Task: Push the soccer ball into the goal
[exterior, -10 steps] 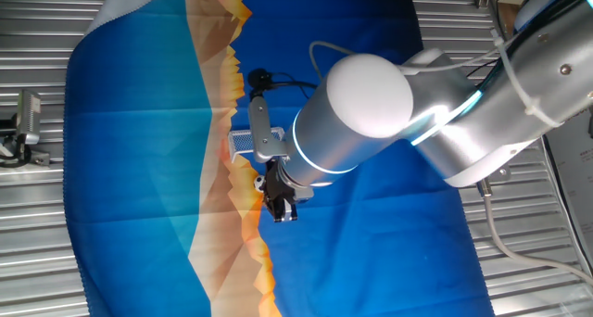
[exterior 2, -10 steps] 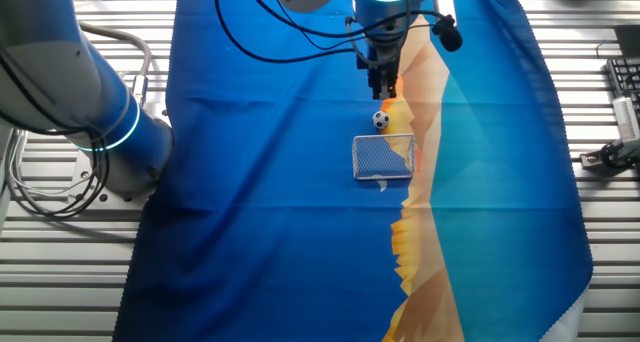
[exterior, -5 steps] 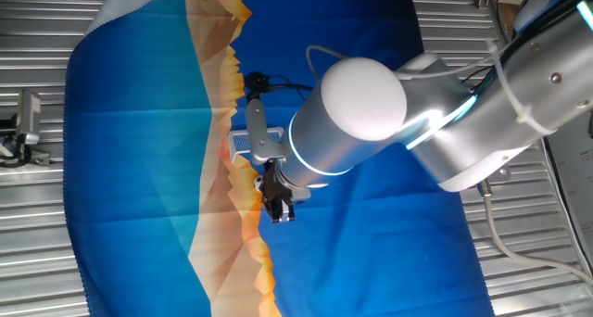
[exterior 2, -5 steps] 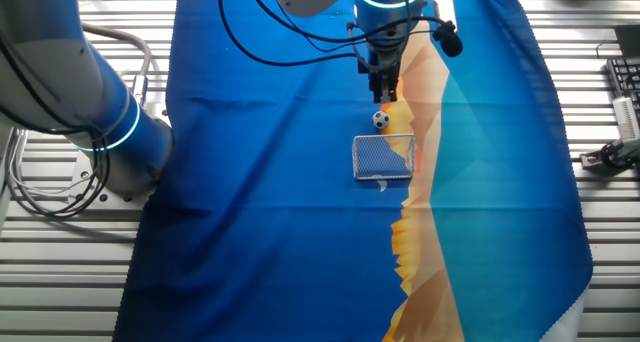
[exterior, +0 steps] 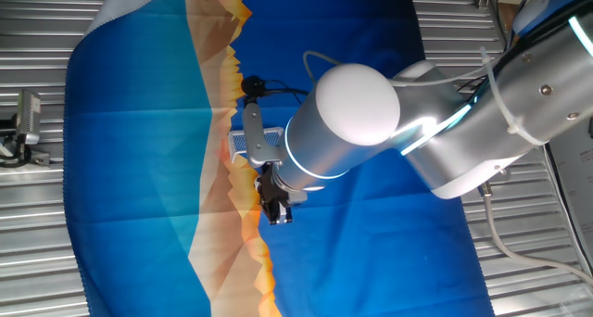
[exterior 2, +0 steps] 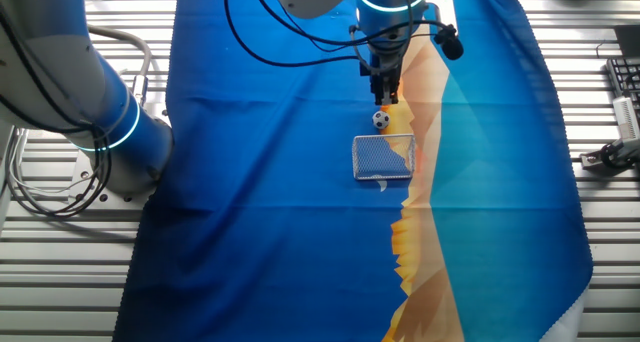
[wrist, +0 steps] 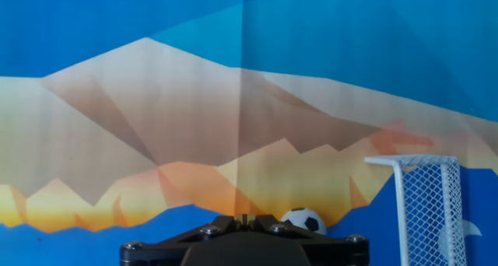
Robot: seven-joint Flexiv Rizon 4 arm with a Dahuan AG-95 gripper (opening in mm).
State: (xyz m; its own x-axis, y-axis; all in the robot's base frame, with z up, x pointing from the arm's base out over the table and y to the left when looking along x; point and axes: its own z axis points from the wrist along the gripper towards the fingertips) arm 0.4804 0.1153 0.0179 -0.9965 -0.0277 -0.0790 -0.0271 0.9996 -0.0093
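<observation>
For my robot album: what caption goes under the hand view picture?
The tiny soccer ball sits just past the gripper, with the white-netted goal off to the right.

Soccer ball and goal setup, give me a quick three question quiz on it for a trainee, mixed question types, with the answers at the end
1. True or false: the soccer ball already sits inside the goal.
2. Multiple choice: in the other fixed view, where is the gripper relative to the ball? A) on the far side of the ball from the goal B) between ball and goal C) past the goal
3. Short answer: what covers the table under the ball?

Key
1. False. The ball lies on the cloth just outside the goal's frame.
2. A. Gripper, ball and goal sit roughly in a line.
3. A blue cloth with an orange and tan mountain print.
</observation>
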